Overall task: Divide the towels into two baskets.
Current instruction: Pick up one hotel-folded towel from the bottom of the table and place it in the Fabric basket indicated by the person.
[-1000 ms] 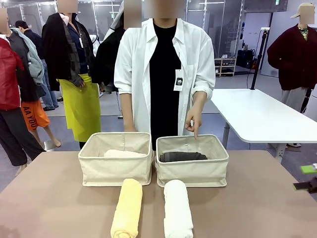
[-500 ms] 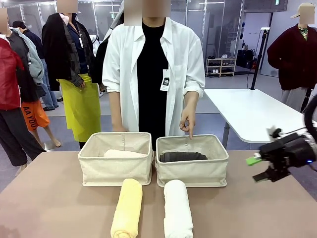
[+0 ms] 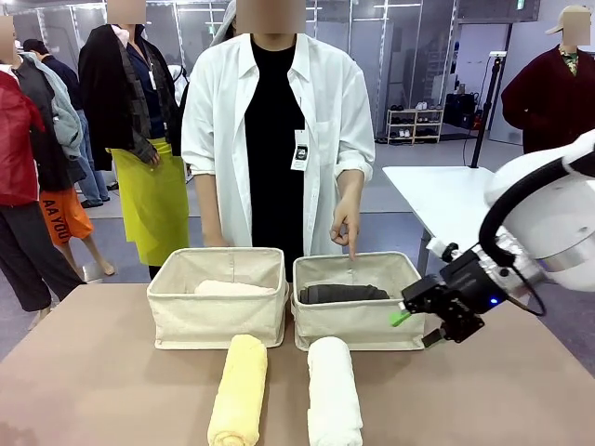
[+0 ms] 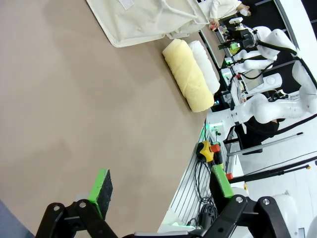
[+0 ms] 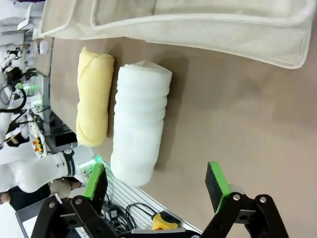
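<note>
Two beige baskets stand side by side at mid-table. The left basket [image 3: 216, 321] holds a cream towel [image 3: 232, 288]; the right basket [image 3: 358, 325] holds a dark grey towel [image 3: 344, 294]. In front of them lie a yellow towel [image 3: 238, 390] and a white towel [image 3: 333, 390]. My right gripper [image 3: 416, 330] hovers open, holding nothing, beside the right basket's right front corner. Its wrist view looks down on the white towel [image 5: 138, 124] and yellow towel [image 5: 93, 101]. My left gripper [image 4: 161, 186] is open over bare table, far from the yellow towel [image 4: 188, 74].
A person in a white shirt stands behind the baskets, one hand [image 3: 346, 228] pointing down at the right basket. The brown table [image 3: 483, 400] has free room to the right and left of the towels. Clothed mannequins stand farther back.
My right arm has come in from the right edge and moved left to the right basket's corner. The person has shifted slightly left, still pointing. The towels have not moved.
</note>
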Motion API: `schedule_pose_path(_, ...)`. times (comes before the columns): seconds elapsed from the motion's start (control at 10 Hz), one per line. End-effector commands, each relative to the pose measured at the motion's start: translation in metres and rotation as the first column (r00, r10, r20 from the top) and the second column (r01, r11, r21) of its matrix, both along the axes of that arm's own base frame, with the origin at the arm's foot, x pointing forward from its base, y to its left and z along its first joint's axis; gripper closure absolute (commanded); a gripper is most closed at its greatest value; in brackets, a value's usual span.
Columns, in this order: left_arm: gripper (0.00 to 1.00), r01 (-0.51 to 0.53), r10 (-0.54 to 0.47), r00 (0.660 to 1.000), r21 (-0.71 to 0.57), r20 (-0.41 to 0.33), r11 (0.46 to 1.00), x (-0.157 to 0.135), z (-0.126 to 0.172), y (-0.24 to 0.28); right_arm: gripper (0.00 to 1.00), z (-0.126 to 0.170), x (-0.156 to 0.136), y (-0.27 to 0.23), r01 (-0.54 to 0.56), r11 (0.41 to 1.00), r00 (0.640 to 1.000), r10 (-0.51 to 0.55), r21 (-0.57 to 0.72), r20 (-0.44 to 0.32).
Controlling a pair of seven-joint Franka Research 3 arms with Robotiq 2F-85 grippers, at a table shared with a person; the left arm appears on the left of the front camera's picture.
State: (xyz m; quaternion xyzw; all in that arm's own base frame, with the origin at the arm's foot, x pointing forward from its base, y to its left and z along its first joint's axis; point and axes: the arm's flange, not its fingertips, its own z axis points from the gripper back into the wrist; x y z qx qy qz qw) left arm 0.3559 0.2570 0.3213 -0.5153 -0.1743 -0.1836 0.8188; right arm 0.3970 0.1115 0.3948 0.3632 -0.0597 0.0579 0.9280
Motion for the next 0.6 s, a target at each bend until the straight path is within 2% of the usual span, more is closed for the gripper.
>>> schedule_pose_path(0.0, 0.00, 0.006, -0.006, 1.000, 0.000, -0.001, 1.000, -0.005, 0.003, 0.000, 0.00, 0.000, -0.003, 0.033, 0.051, 0.996, 0.999, -0.052, -0.077, -0.009)
schedule_pose_path(0.5, 0.00, 0.006, -0.006, 1.000, 0.000, -0.001, 1.000, -0.005, 0.003, 0.000, 0.00, -0.019, 0.001, 0.101, 0.082, 0.983, 0.997, -0.083, -0.163, 0.005)
